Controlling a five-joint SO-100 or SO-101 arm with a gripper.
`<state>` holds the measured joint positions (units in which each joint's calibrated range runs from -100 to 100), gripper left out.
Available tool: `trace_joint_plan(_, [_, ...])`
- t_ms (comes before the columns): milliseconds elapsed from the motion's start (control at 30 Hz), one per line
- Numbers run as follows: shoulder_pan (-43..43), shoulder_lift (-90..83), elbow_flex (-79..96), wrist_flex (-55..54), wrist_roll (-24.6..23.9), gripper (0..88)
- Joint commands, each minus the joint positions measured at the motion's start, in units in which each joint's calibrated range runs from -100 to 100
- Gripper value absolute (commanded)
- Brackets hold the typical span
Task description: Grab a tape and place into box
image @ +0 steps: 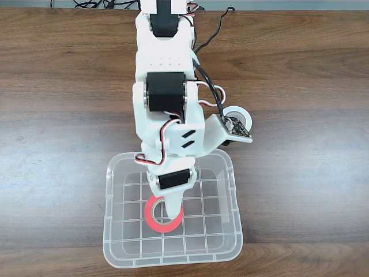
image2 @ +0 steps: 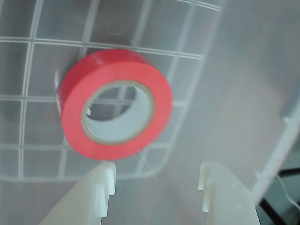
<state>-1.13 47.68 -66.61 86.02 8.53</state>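
**Red roll lies inside the bin, end effector spread above it**

The wooden tabletop (image: pixel 300 190) takes up the fixed view, bare and open at 3 and 9 o'clock of the arm. The white arm (image: pixel 167 92) reaches down from 12 o'clock, over the near half of the box (image: pixel 113 190), a clear bin with rounded corners sitting at 6 o'clock. Its walls stand up all around, so any exit looks like it has to go up first, not sideways.

Inside, the tape (image: pixel 151 213) rests on the gridded floor toward the 6 o'clock wall, near the middle. In the wrist view the tape (image2: pixel 117 79) lies toward 10 o'clock with nothing clamping it.

The end effector (image2: pixel 157 180) stands spread apart and empty in the wrist view, its two white fingers (image2: pixel 101 187) just short of the roll at 6 o'clock.

The roll is likely light and stiff, with smooth sides that could slip; across the ring wall, one finger through the core, seems the surest hold. It should not break if dropped.

A white tape roll (image: pixel 242 117) sits on the tabletop outside the bin at 1 o'clock of it, beside the arm's camera bracket.
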Motion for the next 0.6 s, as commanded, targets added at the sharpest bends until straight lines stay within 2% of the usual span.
trace_joint_plan(0, [1.27,-3.03,-15.17,8.42,-0.10,14.6])
trace_joint_plan(133, [1.20,-3.27,-22.09,13.98,-0.10,6.1])
trace_joint_plan(233, [1.35,-7.93,-22.00,13.98,0.01,5.6])
trace_joint_plan(567, [-0.78,-33.84,2.87,13.98,-0.20,5.3])
